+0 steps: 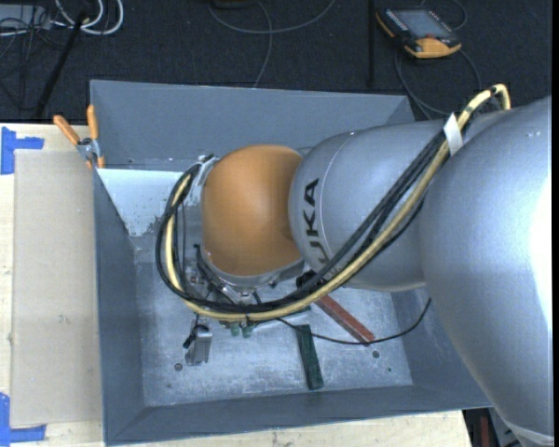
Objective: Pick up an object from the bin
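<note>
Below, speckled grey bin floor (pixel 252 375); green stick (pixel 309 357), maybe pen; dark ground (pixel 289 54) beyond.

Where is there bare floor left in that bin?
Bare floor lies between the left wall and the small grey piece, and along the near wall left of the dark green stick. The arm and the reddish stick crowd the middle and right.

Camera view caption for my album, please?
Robot arm reaching into a grey bin beside a green stick and reddish strip.

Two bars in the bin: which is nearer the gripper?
The dark green bar, near the bin's front wall. The reddish-brown bar slants farther right of the gripper, its upper end under the arm.
</note>
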Robot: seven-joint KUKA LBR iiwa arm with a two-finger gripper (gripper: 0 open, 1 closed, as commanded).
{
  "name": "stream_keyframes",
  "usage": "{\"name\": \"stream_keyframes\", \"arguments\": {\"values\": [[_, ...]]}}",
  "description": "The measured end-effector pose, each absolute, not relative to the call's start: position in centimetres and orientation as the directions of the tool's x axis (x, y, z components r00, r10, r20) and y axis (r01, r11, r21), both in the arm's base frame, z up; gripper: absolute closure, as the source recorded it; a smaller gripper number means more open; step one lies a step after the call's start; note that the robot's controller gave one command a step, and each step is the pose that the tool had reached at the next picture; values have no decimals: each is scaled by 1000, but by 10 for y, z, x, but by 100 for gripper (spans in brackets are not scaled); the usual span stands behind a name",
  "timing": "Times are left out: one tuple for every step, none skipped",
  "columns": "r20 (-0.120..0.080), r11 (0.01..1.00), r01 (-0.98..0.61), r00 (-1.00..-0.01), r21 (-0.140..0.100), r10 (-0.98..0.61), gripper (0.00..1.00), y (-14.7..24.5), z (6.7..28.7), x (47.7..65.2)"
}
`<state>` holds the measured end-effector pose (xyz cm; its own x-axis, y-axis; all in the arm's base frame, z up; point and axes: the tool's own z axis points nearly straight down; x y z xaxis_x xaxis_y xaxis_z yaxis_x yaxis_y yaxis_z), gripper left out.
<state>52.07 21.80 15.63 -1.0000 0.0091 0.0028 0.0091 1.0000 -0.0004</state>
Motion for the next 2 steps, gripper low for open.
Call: {"name": "stream_keyframes", "arguments": {"values": [[2, 1000, 20, -1000, -4, 20, 0, 158, 161, 522], [3, 995, -101, -995, -3, -101, 0, 82, 84, 574]]}}
